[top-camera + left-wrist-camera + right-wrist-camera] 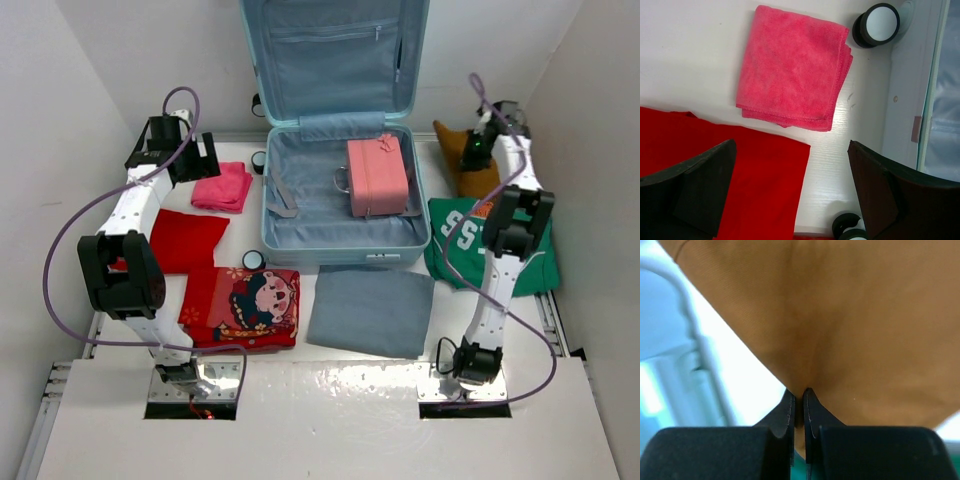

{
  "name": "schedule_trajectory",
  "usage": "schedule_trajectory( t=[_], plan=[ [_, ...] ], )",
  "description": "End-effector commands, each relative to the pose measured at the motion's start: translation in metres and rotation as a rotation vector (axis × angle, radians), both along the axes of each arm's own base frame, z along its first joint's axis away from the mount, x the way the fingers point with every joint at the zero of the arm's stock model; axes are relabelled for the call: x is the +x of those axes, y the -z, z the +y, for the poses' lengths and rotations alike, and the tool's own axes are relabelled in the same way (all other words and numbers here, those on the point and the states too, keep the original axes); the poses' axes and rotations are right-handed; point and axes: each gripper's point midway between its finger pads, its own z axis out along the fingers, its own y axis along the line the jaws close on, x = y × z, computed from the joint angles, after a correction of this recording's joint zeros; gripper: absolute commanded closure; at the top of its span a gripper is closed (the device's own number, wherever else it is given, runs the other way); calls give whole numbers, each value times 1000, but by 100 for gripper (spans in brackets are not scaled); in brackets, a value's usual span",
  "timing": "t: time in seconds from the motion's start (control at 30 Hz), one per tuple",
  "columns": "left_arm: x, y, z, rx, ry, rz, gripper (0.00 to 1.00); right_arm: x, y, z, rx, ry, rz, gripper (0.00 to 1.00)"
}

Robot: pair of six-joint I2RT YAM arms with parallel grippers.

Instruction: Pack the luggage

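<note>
At far left the left gripper (pixel 790 145) hangs above the worktop (pixel 320 420), its jaws spread wide with nothing between them. Below it lies a folded pink towel (pixel 792 70). Just beside the towel on the near side is a flat red cloth (pixel 185 240). Nearer the front lies a folded red cloth printed with a cartoon figure (pixel 245 305), and to its right a folded grey cloth (pixel 370 310).

The pale blue suitcase (pixel 345 252) lies open in the middle of the worktop, toward the back. Its lid stands upright against the rear wall and its lower shell lies flat, just behind the grey cloth. A pink boxy case (pixel 377 177) lies in the right half of that shell. A black-and-white wheel (pixel 880 24) shows at the suitcase's left side, near the towel.

Right of the suitcase a green garment with white lettering (pixel 455 245) is spread flat beneath the right arm. Behind it is a tan cloth (pixel 865 315). The right gripper (pixel 800 395) is lifting this cloth, its jaws pressed together and pinching a fold of the fabric.
</note>
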Motion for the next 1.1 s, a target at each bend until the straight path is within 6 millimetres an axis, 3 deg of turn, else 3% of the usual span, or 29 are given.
schedule_trajectory(
  t=[0.0,0.27,0.37,0.47,0.53,0.63,0.67,0.87,0.9,0.97,1.0,1.03,1.07],
  plan=[
    [7,-16,3,-21,-7,-38,5,5,-144,1,134,5,-292,100],
    [1,-19,-3,-56,28,-45,5,2,-215,24,427,1,-445,100],
    [-4,-21,-3,-48,34,-53,5,7,-258,42,529,-45,-552,100],
    [-11,-19,0,-41,30,-48,5,5,-293,73,627,-112,-596,100],
    [-14,-18,0,-41,30,-45,5,4,-305,84,665,-119,-603,100],
    [-21,-6,-1,-53,23,-16,5,1,-319,115,716,-175,-614,100],
    [-25,2,-3,-63,30,4,5,1,-320,134,737,-204,-604,100],
    [-37,28,-16,-92,41,67,5,-5,-348,186,767,-313,-642,100],
    [-39,31,-27,-92,64,78,5,-4,-346,200,760,-330,-637,100],
    [-39,36,-38,-92,90,91,6,-6,-348,209,727,-344,-649,100],
    [-37,35,-49,-91,116,83,6,-10,-347,224,676,-403,-667,100],
    [-34,26,-54,-88,130,50,6,-11,-354,220,627,-389,-699,100],
    [-35,23,-58,-102,148,31,6,-13,-349,232,594,-392,-688,100]
  ],
)
